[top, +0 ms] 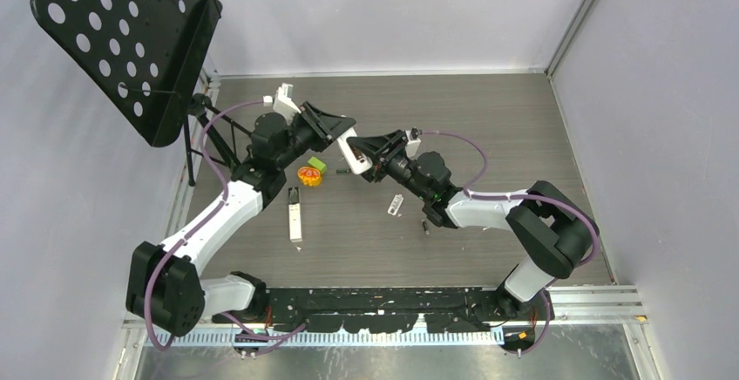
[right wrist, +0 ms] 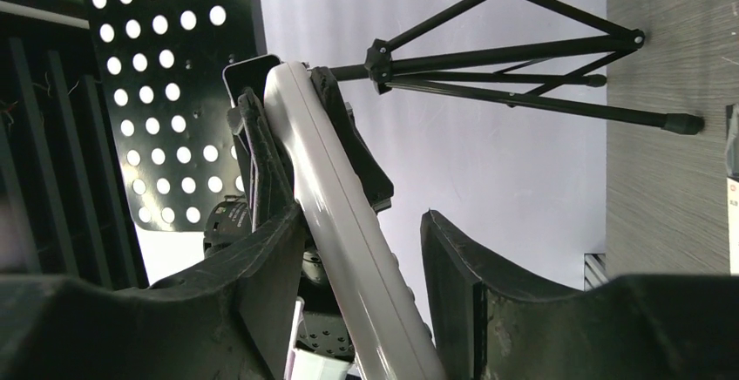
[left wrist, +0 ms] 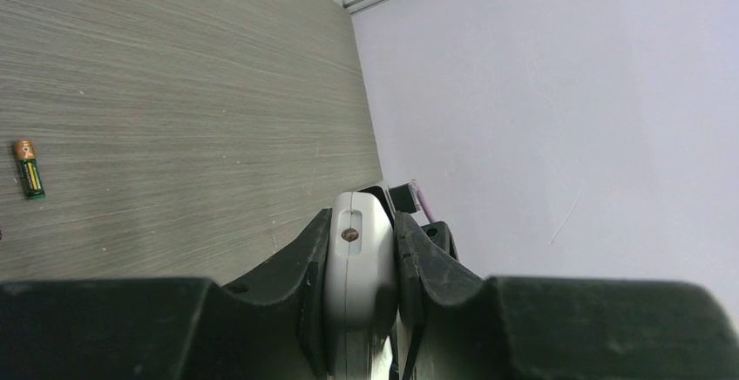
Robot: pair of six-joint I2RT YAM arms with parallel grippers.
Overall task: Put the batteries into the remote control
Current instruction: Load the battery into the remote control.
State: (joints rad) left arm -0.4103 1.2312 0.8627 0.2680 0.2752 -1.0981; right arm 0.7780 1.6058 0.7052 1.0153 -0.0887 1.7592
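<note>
The left fingers (left wrist: 288, 262) are clamping the white remote control (left wrist: 359, 262) aloft; the right fingers (right wrist: 457, 275) are straddling its other end, half-open, probably to steady it for loading.

The tabletop (top: 488, 110) in front of me is grey-brown wood grain, walled in on three sides. Left of centre a white remote (top: 296, 221) lies flat, its long axis running from me toward the far wall, its far end dark. Just beyond that end sits an orange-and-green toy (top: 309, 174). Right of the remote, well apart, lies a small white piece (top: 396, 205), and a thin dark battery (top: 426, 227) lies near it on the side closer to me. My left wrist camera shows a green battery (left wrist: 28, 169) with a copper end, alone on bare wood. A black stand (right wrist: 558, 105) plants its rubber-tipped feet at the left edge.
</note>
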